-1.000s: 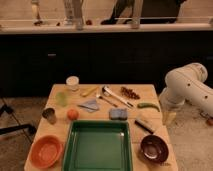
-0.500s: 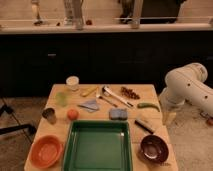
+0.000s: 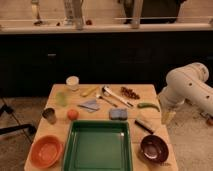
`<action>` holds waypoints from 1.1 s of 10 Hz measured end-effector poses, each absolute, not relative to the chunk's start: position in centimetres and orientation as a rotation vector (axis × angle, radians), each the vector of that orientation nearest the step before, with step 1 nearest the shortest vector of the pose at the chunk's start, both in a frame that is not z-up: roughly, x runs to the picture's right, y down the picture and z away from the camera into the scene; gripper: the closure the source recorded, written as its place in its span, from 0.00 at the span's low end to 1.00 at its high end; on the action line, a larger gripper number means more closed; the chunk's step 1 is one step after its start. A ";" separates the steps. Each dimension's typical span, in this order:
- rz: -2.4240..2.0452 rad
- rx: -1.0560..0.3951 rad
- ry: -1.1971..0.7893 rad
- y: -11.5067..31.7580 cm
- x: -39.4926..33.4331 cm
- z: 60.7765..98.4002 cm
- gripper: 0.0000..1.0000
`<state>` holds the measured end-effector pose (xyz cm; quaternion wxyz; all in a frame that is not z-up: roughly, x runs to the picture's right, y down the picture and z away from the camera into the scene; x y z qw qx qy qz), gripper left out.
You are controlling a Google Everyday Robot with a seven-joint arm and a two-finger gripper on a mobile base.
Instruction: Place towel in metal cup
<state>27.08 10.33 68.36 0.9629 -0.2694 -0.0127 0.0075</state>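
Lying flat mid-tabletop point(image 3: 150, 94), the towel point(image 3: 90, 105) is not yet in the metal cup point(image 3: 49, 115) (near the left edge); the pincer point(image 3: 167, 117) hangs open and empty at the right edge.

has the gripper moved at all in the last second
No. The gripper hangs just off the right edge of the table, beside the green pepper, in the same place as before. The towel lies untouched.
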 end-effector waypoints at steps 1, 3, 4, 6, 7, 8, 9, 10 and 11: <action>-0.005 -0.532 -0.067 9.9 25.2 68.5 0.20; -0.035 -0.519 -0.124 9.4 22.4 69.2 0.20; -0.056 -0.516 -0.149 9.0 20.6 69.7 0.20; -0.098 -0.512 -0.171 8.4 17.4 71.3 0.20; -0.109 -0.506 -0.171 8.1 16.2 72.0 0.20; -0.119 -0.495 -0.172 7.9 14.2 73.2 0.20; -0.127 -0.489 -0.171 7.7 13.1 73.9 0.20; -0.137 -0.482 -0.167 7.6 11.7 75.0 0.20; -0.142 -0.472 -0.157 7.5 10.2 76.3 0.20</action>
